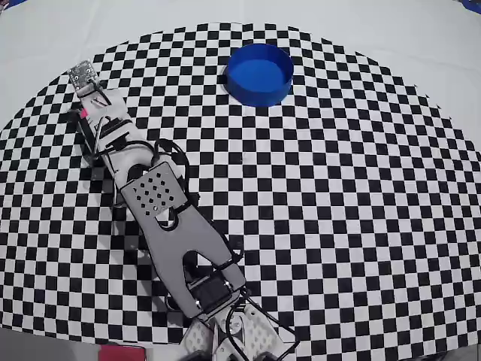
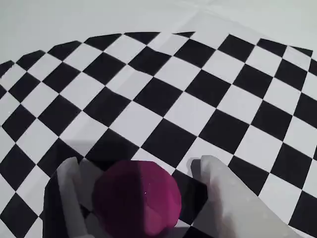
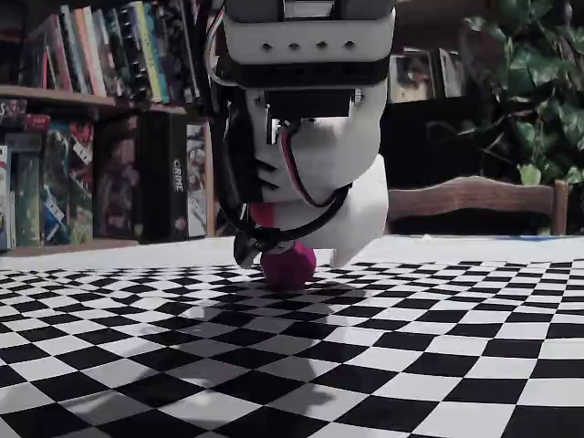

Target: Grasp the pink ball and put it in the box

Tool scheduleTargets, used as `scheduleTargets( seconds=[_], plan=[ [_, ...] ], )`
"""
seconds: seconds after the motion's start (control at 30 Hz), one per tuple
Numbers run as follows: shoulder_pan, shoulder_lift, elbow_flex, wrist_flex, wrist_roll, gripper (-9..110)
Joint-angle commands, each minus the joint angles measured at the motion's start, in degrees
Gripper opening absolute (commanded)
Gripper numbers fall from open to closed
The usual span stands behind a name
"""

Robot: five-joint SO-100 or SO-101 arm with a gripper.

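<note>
While the white two-finger gripper (image 2: 136, 171) reaches toward the upper-left edge of the black-and-white checkered cloth (image 1: 338, 195) in the overhead view, the small magenta-pink ball (image 2: 137, 199) sits between its fingers (image 2: 218, 191); wrist view shows them close on both sides, firm clamping cannot be told. Fixed view has the ball (image 3: 288, 265) low on the cloth, under the gripper. Round shallow bright blue container (image 1: 260, 74) stands well apart, near the top edge.
</note>
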Motion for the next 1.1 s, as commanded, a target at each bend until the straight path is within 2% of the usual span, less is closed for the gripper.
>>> scheduleTargets(
  seconds=[0.0, 0.9, 0.97, 1.07],
  plan=[
    [-0.44, 0.62, -3.25, 0.35, -0.53, 28],
    [-0.44, 0.18, -3.69, 0.35, -0.53, 28],
    [-0.44, 0.09, -3.69, 0.35, -0.53, 23],
    [-0.44, 0.00, -3.69, 0.35, -0.53, 4]
  ],
)
